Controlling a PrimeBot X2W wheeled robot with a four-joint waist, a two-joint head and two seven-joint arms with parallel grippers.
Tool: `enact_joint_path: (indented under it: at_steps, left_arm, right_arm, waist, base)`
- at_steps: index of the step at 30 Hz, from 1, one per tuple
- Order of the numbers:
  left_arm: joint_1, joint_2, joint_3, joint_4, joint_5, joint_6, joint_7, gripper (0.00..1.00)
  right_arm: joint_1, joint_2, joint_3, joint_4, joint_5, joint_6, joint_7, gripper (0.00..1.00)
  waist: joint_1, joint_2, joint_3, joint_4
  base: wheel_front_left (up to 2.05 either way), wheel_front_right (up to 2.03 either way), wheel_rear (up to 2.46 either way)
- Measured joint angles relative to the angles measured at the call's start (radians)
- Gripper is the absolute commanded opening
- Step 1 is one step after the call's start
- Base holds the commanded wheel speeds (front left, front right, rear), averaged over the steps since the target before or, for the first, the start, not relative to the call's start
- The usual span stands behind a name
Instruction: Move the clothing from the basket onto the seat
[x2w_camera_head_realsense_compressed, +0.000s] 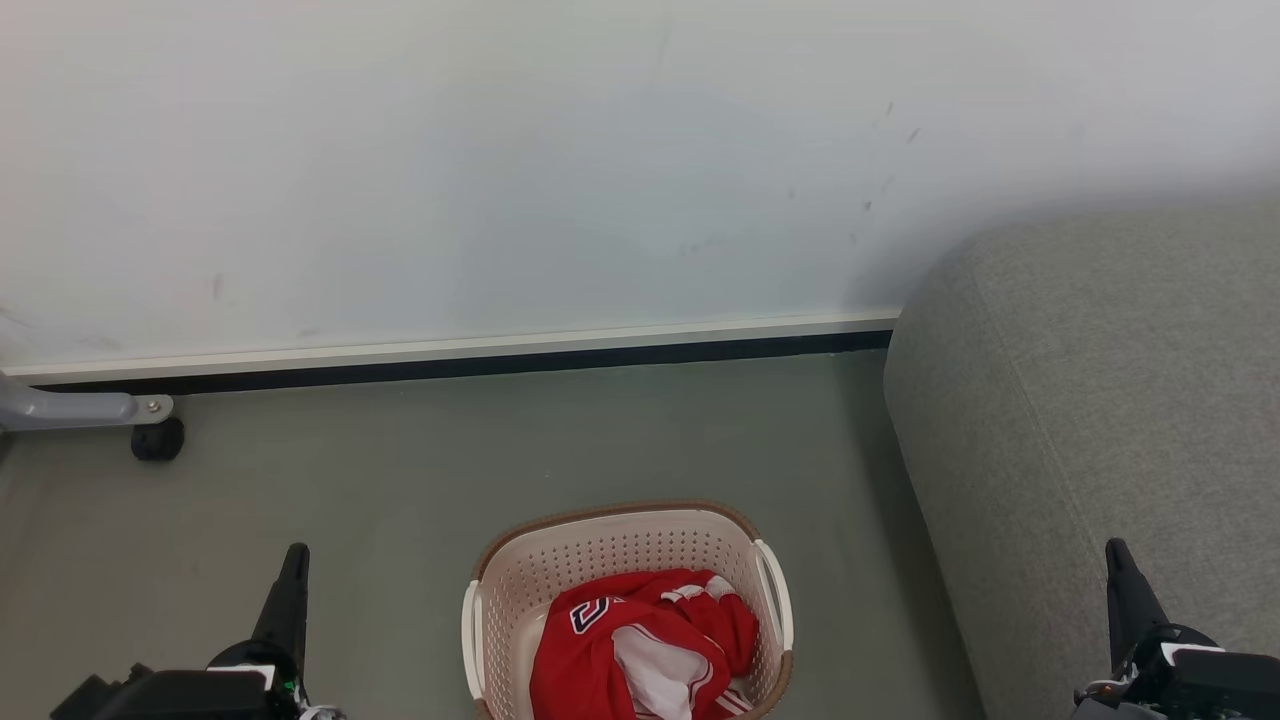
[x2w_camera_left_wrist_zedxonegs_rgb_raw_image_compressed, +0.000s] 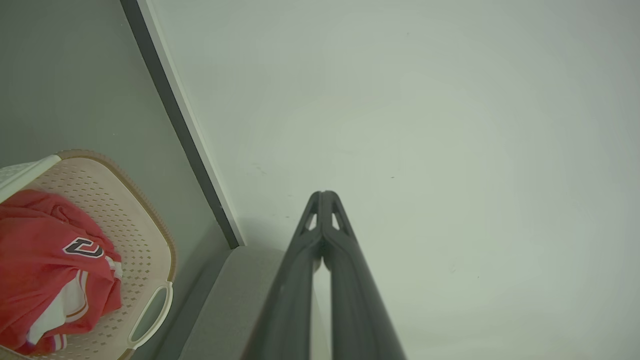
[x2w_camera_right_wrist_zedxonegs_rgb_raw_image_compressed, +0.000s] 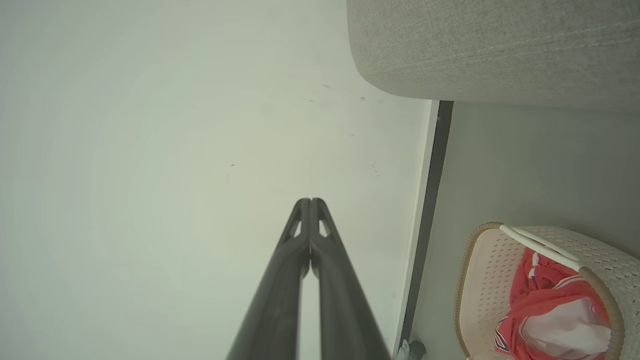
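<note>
Wall (x2w_camera_head_realsense_compressed: 500, 150) faces left tool (x2w_camera_left_wrist_zedxonegs_rgb_raw_image_compressed: 325, 194), right tool (x2w_camera_right_wrist_zedxonegs_rgb_raw_image_compressed: 310, 201): closed, empty.

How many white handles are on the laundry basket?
2. On the basket, the left handle sits on the left wall, the right handle on the wall nearest the seat. The basket's near end is cropped.

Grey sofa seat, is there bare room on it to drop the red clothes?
The grey woven sofa seat is bare over all that shows. The green floor between the cream perforated basket and the white wall is free. Crowded: the basket, holding the red clothing.
</note>
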Motion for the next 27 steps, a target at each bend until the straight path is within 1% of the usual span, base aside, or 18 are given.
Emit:
enact_joint_path:
  at_steps: [27]
  left_arm:
    - [0.000,0.000,0.000,0.000,0.000,0.000,0.000,0.00]
  right_arm:
    - [0.000,0.000,0.000,0.000,0.000,0.000,0.000,0.00]
  waist:
    - [0.0000,0.0000,0.000,0.000]
  base:
    - [0.00,0.00,0.00]
